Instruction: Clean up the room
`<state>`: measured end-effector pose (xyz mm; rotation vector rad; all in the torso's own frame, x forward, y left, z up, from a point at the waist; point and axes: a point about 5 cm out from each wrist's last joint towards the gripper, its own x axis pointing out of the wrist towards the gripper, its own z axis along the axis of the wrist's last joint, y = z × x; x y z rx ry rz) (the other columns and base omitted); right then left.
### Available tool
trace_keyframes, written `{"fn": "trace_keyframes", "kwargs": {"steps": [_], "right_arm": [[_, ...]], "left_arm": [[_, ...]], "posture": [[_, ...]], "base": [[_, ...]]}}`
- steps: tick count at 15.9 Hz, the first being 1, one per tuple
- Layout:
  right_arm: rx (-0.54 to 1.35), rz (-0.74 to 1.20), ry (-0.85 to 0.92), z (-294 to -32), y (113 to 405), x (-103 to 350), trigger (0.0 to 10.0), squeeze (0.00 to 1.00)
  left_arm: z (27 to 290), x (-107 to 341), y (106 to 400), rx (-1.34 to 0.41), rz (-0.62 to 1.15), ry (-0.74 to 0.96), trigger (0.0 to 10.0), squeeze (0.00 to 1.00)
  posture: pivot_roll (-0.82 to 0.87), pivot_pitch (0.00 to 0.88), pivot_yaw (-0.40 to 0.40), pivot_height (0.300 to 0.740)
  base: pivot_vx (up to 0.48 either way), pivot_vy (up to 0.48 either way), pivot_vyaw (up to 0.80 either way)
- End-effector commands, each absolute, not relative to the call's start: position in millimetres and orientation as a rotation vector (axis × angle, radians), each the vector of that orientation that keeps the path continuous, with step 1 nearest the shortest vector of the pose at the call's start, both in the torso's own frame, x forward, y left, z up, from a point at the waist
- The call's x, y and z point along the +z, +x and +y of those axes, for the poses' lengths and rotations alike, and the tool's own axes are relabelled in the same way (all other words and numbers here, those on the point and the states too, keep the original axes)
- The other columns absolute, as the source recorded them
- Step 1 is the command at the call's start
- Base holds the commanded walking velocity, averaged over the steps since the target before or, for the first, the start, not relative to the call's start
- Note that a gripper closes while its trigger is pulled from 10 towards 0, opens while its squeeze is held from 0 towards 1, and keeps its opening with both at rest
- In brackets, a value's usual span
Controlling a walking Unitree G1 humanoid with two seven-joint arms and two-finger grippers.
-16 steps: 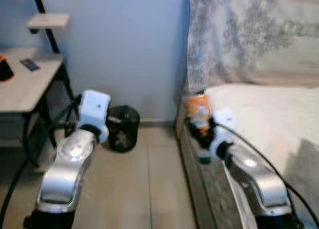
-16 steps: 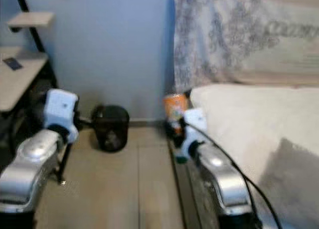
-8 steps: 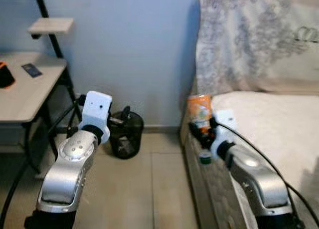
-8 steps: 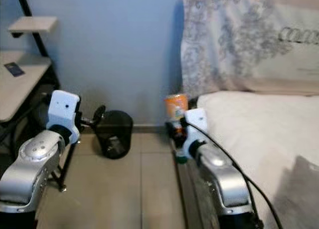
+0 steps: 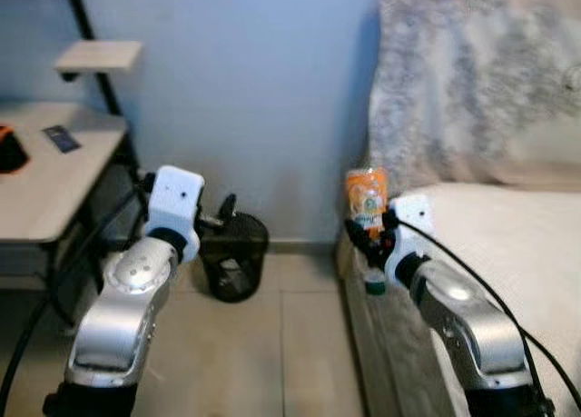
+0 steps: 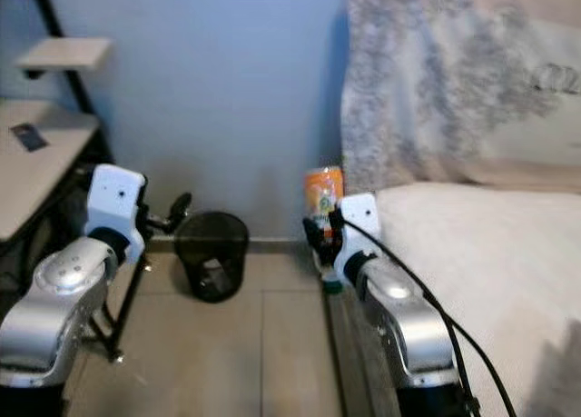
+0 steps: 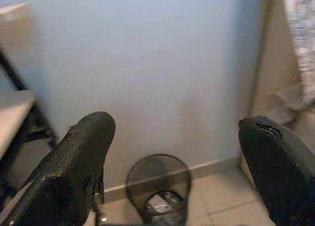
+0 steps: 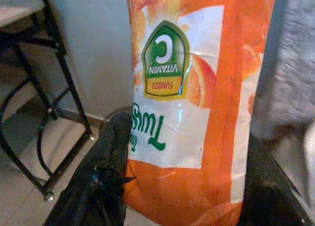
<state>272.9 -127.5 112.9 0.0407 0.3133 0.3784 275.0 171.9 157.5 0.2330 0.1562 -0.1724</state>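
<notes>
The right gripper [image 5: 368, 240] is clamped on an orange drink pouch [image 5: 366, 197], its two black fingers [image 8: 106, 172] pressed against either side of the pack, which stands upright above the gripper with a green cap [image 5: 374, 286] poking out below. The pouch hangs at the far left corner of the bed [image 5: 508, 244], just off the mattress edge and over the gap beside the bed frame. The left gripper [image 7: 172, 157] is empty, its fingers spread wide, pointing toward the far wall with the black mesh wastebasket [image 5: 233, 256] between them in the left wrist view. That basket sits on the tiled floor [image 5: 272, 353] against the blue wall [image 5: 245, 99], between the desk [image 5: 45, 181] on the left and the bed on the right. Compared with a second ago, the whole scene has slid: the basket and bed corner lie further right and lower in the head views, and the blur has cleared, which reads as the robot turning or stepping rather than anything on the floor moving. The pouch has kept its place in the grip throughout. It looks like the robot is carrying the pouch as rubbish and squaring up to the basket; the remaining step is probably to bring the right arm left and over the rim before letting go.
</notes>
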Motion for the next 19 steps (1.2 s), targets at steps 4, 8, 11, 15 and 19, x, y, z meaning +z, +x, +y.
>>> {"fn": "trace_keyframes", "kwargs": {"steps": [4,8,11,15,19], "right_arm": [[0.398,0.302,0.041,-122.8,272.9,116.4,10.0,0.00],[0.400,0.299,0.041,-122.4,272.9,116.9,10.0,0.00],[0.405,0.303,0.038,-122.7,272.5,116.3,10.0,0.00],[0.425,0.311,0.011,-121.4,271.9,115.6,10.0,0.00],[0.423,0.322,-0.024,-123.2,273.2,113.1,10.0,0.00]], "left_arm": [[175.7,157.4,274.6,-0.158,0.162,0.235,10.0,0.00],[177.1,157.1,274.3,-0.154,0.163,0.233,10.0,0.00],[177.8,155.4,273.6,-0.153,0.169,0.233,10.0,0.00],[177.6,154.6,273.1,-0.157,0.175,0.233,10.0,0.00],[176.5,154.9,273.8,-0.162,0.173,0.235,10.0,0.00]], "posture": [[-0.10,0.000,-0.050,0.740],[-0.10,0.000,-0.049,0.740],[-0.10,0.000,-0.049,0.740],[-0.10,0.000,-0.044,0.740],[-0.10,0.000,-0.042,0.740]], "base": [[0.317,0.000,0.00],[0.312,0.000,0.00],[0.310,0.000,0.00],[0.310,0.000,0.00],[0.309,0.000,0.60]]}}
